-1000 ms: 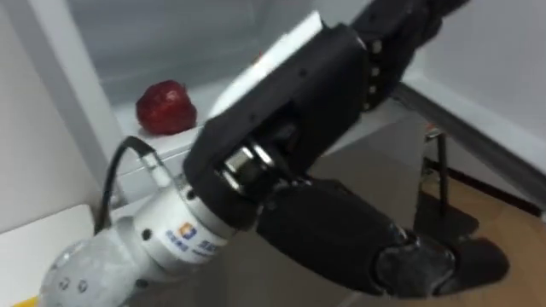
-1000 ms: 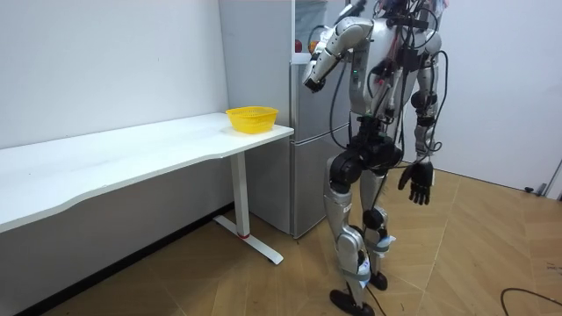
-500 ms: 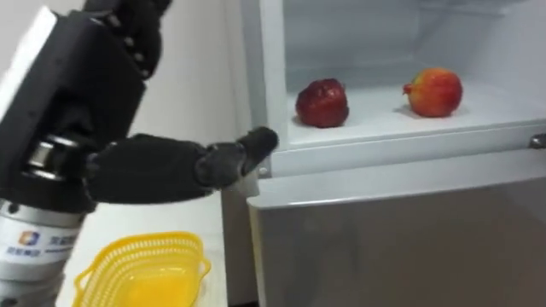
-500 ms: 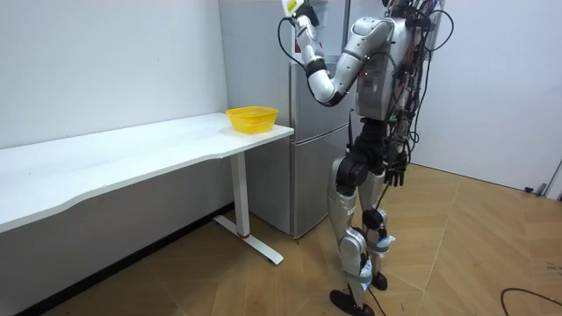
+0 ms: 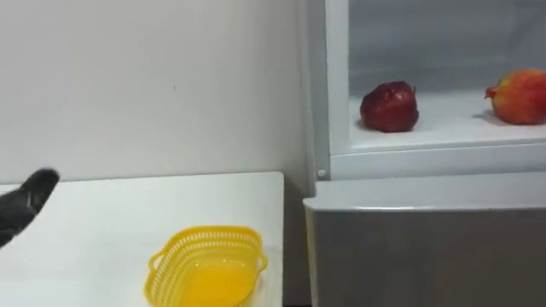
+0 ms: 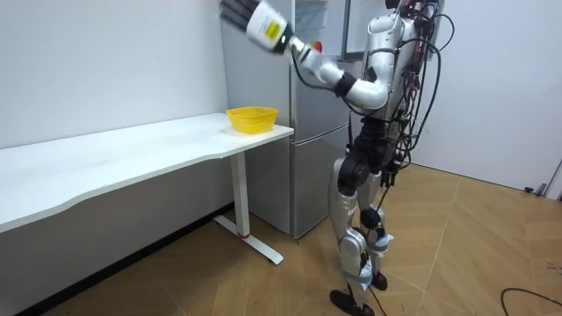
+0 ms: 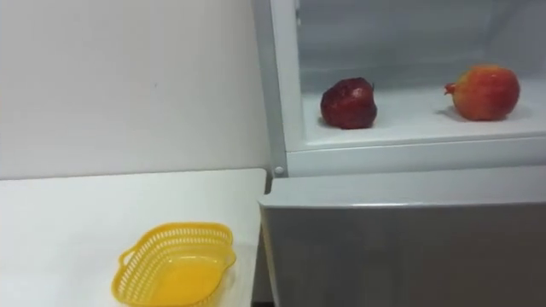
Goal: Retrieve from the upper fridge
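head stereo pair, close in, facing forward and slightly down at open upper fridge, yellow basket, white surface; two eyes offset sideways, same scene; room view well off, side-on, whole robot; shares fridge, basket, surface

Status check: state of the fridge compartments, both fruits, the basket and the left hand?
upper fridge: open, shelf exposed
lower fridge door: closed
dark red fruit: on shelf, untouched
orange-red fruit: on shelf, untouched
yellow basket: upright on table, empty
left hand: raised, clear of fridge
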